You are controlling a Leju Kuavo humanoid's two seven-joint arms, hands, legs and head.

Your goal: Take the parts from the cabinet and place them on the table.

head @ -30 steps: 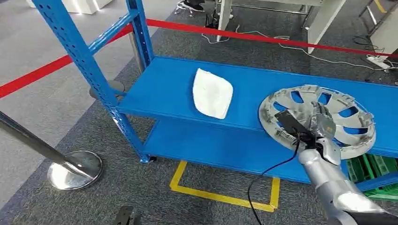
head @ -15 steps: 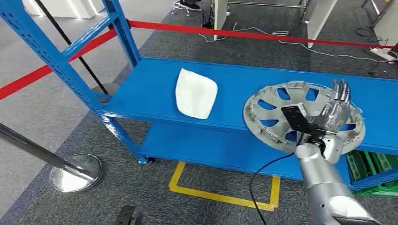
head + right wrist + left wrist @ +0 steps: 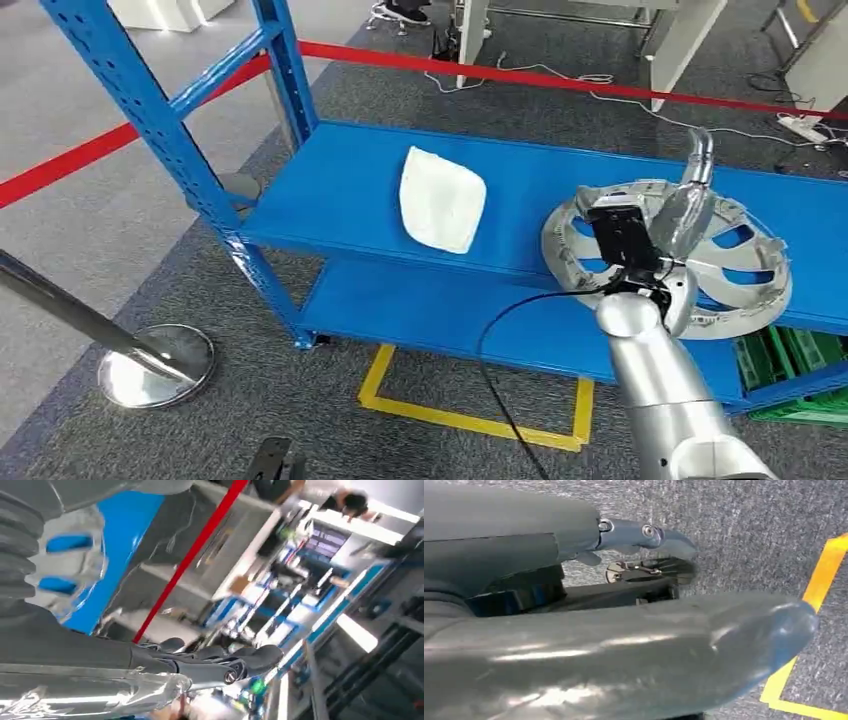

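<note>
A silver wheel cover (image 3: pixel 740 270) lies on the right part of the blue cabinet shelf (image 3: pixel 340 190); part of it shows in the right wrist view (image 3: pixel 75 565). A white curved part (image 3: pixel 443 200) lies on the same shelf, further left. My right hand (image 3: pixel 688 205) is raised over the wheel cover's near side, turned edge-on with its fingers straight and pointing up, holding nothing. The right wrist view shows the right hand (image 3: pixel 220 665) with its fingers stretched out together in the air. My left hand (image 3: pixel 614 645) hangs above the grey floor with nothing in it.
Blue uprights (image 3: pixel 160 130) stand at the shelf's left end, with a lower shelf (image 3: pixel 450 310) beneath. Red barrier tape (image 3: pixel 500 70) runs behind, and a chrome stanchion base (image 3: pixel 155 365) sits at left. A yellow floor marking (image 3: pixel 470 420) and a green crate (image 3: pixel 800 370) lie below.
My right hand has lifted from lying flat over the wheel cover and turned edge-on, fingers now pointing up. The camera has shifted slightly; both parts stay on the shelf.
</note>
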